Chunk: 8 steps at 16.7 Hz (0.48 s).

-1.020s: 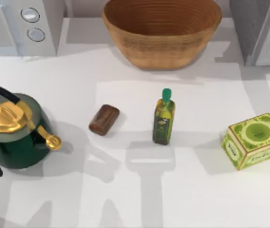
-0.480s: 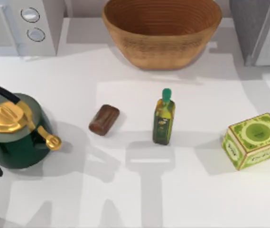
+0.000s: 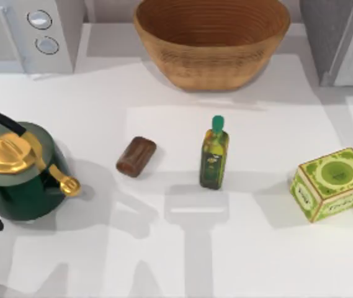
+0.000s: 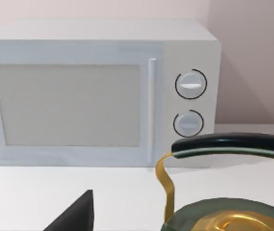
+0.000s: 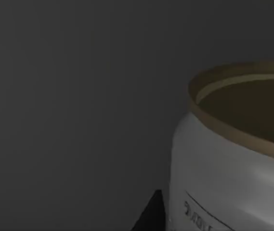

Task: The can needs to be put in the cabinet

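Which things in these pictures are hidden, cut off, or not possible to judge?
- Cabinet: the top view's edge cuts it off at the top right, so its door and inside are unseen.
- Microwave: cut off at the top view's top left edge.
- Kettle: the left wrist view's lower edge hides its body.
- Left gripper: one dark tip visible; open or shut is unclear.
- Can: its far side is hidden.

Shadows shift at the right rear of the worktop (image 3: 257, 261), beside the cabinet (image 3: 340, 40): the dark notch that lay by the basket (image 3: 211, 40) a second ago has gone, and the grey band there has narrowed.
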### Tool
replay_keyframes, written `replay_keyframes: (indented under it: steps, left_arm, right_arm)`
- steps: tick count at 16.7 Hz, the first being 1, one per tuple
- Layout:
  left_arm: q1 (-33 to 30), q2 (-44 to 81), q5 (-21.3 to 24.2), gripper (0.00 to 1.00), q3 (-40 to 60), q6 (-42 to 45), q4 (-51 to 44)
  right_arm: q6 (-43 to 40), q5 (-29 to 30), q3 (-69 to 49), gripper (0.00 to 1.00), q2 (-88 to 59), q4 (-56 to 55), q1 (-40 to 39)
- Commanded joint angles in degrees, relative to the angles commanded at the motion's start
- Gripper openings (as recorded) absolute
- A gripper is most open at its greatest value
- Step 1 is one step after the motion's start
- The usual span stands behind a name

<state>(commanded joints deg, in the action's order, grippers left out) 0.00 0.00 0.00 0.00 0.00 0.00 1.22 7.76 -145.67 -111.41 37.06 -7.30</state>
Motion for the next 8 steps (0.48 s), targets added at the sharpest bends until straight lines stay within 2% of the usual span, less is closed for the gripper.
replay_keyframes:
  steps: [4, 8]
  left_arm:
    - [0.0, 0.0, 0.0, 1.0, 0.0, 0.0, 0.0]
    - [0.0, 0.0, 0.0, 1.0, 0.0, 0.0, 0.0]
  right_arm:
    - [-0.16, -0.59, -10.9, 0.0, -7.01, 1.63, 1.42]
    - [-0.22, -0.64, -12.82, 0.0, -8.23, 1.9, 1.8]
